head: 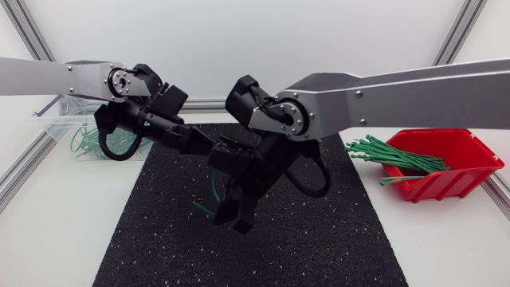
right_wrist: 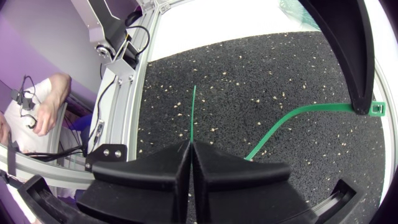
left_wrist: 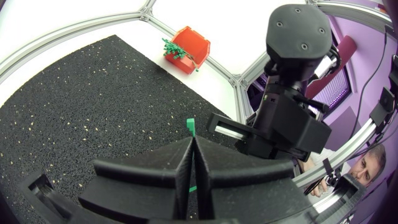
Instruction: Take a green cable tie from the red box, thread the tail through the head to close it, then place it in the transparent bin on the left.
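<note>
over black mat (head: 319,239), green cable tie (left_wrist: 190,127) tight in left pincer (left_wrist: 193,144) and right pincer (right_wrist: 189,148)

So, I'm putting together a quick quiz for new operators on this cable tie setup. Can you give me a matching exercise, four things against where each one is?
Things
1. red box
2. transparent bin
3. cable tie's head
4. cable tie's tail

Places
A. sticking out past the right gripper's closed fingers
B. left of the black mat
C. pinched at the left gripper's fingertips
D. right of the mat, with green ties spilling over its edge

Pairs: 1-D, 2-B, 3-C, 4-A.
</note>
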Available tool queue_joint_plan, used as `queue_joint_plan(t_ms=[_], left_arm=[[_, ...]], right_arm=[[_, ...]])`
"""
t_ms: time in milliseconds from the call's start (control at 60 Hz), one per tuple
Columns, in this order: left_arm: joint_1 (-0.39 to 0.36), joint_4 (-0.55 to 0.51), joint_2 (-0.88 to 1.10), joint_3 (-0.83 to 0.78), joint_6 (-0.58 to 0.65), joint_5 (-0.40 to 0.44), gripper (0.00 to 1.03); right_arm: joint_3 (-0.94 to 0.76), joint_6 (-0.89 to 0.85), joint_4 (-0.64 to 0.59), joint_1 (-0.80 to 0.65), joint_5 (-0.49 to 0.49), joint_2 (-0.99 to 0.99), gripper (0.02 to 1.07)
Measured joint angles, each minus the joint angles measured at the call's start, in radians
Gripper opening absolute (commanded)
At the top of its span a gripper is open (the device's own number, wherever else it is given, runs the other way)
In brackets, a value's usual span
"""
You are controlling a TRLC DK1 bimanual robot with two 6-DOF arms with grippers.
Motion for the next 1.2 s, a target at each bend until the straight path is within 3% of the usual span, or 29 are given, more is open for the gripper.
queue_joint_plan(t_ms=[167, 500, 683, 850, 1200], left_arm=[[0.0, 0.071, -0.029, -0.049, -0.007, 0.0, 0.03], [-0.007, 0.371, -0.197, -0.224, -0.159, 0.002, 0.03], [-0.011, 0.403, -0.207, -0.241, -0.206, 0.055, 0.03], [-0.011, 0.42, -0.207, -0.262, -0.221, 0.105, 0.03], [-0.032, 0.499, -0.223, -0.272, -0.298, 0.121, 0.03]], right_arm=[[0.024, 0.011, -0.066, -0.009, -0.095, 0.0, 0.07], [0.042, 0.09, -0.084, -0.11, -0.174, -0.002, 0.07], [0.055, 0.11, -0.114, -0.109, -0.187, -0.025, 0.07], [-0.021, 0.174, 0.076, -0.109, -0.193, -0.196, 0.07], [-0.024, 0.345, 0.029, -0.109, -0.36, -0.248, 0.07]])
